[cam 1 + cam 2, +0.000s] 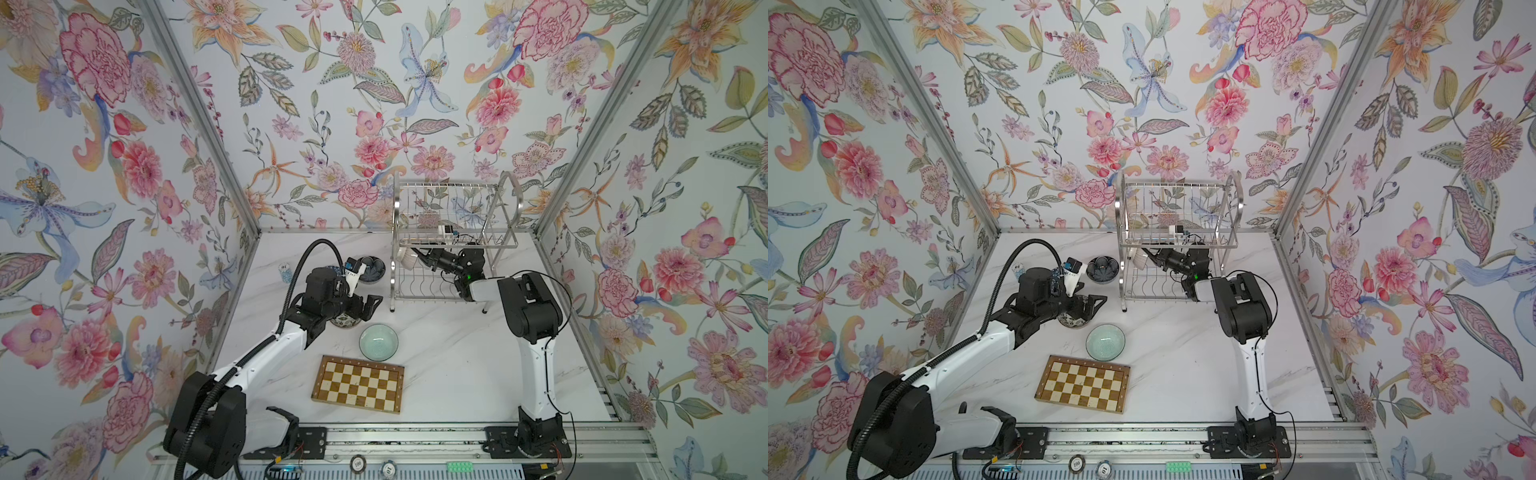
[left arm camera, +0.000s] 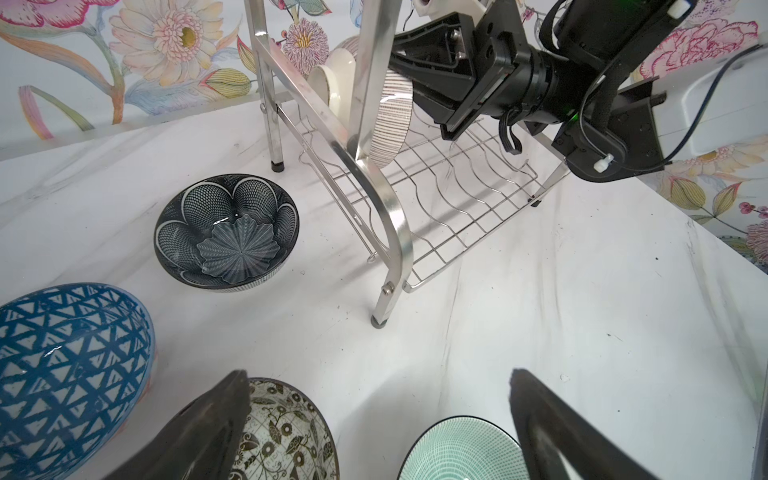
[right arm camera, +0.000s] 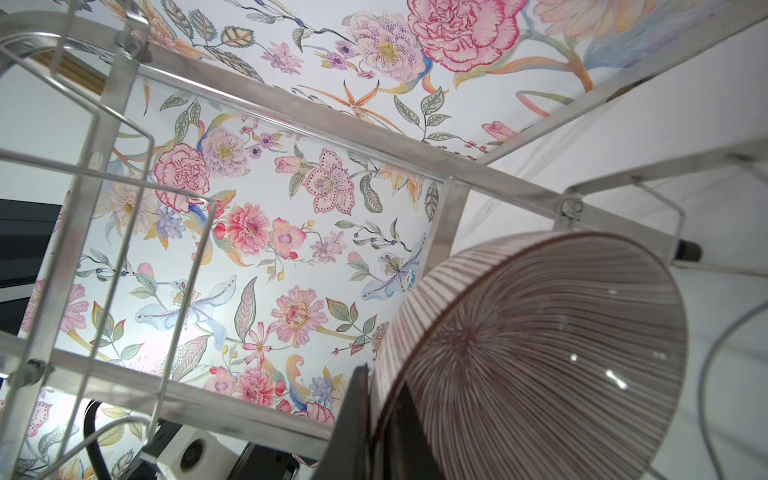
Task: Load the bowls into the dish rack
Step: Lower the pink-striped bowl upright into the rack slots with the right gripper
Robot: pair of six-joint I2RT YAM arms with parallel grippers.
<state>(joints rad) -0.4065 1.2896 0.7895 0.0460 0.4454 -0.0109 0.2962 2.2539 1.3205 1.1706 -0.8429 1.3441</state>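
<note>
Dish rack (image 1: 455, 208) stands at the back of the table (image 1: 449, 365), right of centre, two tiers. Checkered board (image 1: 358, 384) lies flat near the front edge, apart from everything else.

My R gripper (image 1: 419, 254) reaches into the rack's lower tier from the right side. It's clenched on the rim of the pink lined bowl (image 3: 540, 353), one finger inside, one outside. That bowl is up on edge at the left end of the lower tier, under the top shelf. Can't tell if it sits in a slot wire.

My L gripper (image 2: 378, 374) hangs released, jaws wide, nothing between them. It's over the table left of the rack, partly above the b&w floral bowl (image 2: 286, 432).

Other bowls are on the table, upright: pale green bowl (image 1: 378, 342) just behind the board, blue lattice bowl (image 2: 70, 374) beside the floral one, navy petal bowl (image 1: 374, 269) near the rack's left legs.
</note>
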